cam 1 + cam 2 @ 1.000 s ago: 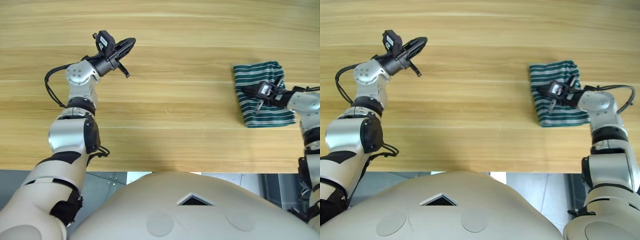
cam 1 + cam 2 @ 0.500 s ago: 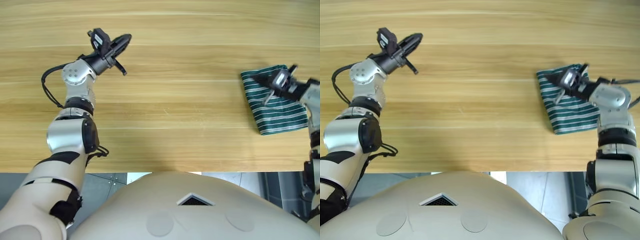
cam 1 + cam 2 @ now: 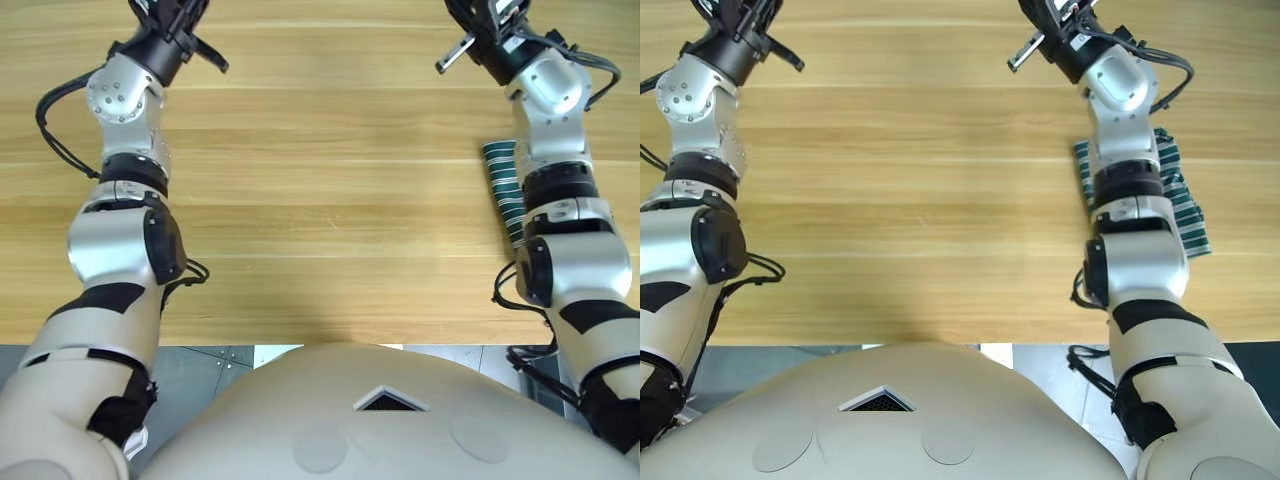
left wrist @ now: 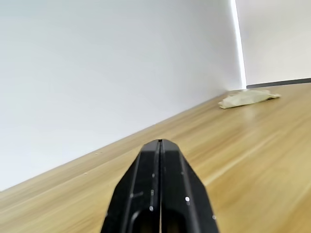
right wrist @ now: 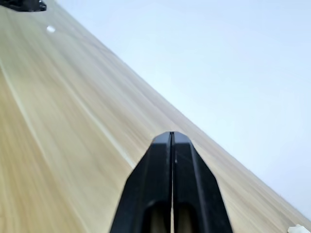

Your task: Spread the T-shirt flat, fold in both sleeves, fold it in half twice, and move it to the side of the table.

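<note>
Rightward, T-shirt [image 3: 500,180] back from table [image 3: 330,200] edge.

Folded T-shirt [image 3: 1188,210] mostly hidden behind the right arm [image 3: 1130,180]; distant pale lump [image 4: 249,98] on the surface [image 4: 252,145], too small to identify.

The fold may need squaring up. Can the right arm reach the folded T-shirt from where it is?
Probably yes: the T-shirt lies just below that arm on the table, with nothing on it, and the right gripper is shut and empty.
</note>
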Controlling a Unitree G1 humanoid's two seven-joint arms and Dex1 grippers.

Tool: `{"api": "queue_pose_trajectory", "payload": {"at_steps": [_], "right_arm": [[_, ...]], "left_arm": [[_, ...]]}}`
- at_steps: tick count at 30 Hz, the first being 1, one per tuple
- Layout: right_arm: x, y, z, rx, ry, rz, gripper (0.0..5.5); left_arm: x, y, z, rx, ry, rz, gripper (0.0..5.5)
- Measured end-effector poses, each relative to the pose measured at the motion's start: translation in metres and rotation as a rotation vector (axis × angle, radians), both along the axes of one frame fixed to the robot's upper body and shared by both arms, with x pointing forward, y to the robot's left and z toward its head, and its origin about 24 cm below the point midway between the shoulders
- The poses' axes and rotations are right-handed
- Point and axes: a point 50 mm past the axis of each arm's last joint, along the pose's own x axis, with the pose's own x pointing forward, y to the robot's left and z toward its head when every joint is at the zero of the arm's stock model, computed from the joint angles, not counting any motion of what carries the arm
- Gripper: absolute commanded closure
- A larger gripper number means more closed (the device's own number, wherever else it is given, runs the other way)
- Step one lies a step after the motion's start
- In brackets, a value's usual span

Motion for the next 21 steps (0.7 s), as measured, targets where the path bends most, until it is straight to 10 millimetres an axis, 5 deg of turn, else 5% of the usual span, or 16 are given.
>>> {"api": "queue_pose_trajectory", "payload": {"at_steps": [3,8,18,21], "right_arm": [[-0.001,0.015,-0.005,0.089,0.003,0.019,5.48],[-0.019,0.030,-0.035,0.149,0.060,0.056,5.48],[-0.047,0.024,-0.059,0.312,0.083,-0.048,5.48],[-0.052,0.020,-0.062,0.312,0.087,-0.062,5.48]], "left_arm": [[-0.003,0.007,-0.001,-0.045,-0.021,0.050,5.50],[-0.022,0.012,-0.034,-0.054,0.021,0.106,5.50],[-0.058,-0.007,-0.066,-0.065,-0.007,0.130,5.50],[-0.059,-0.009,-0.062,-0.058,-0.023,0.139,5.50]]}}
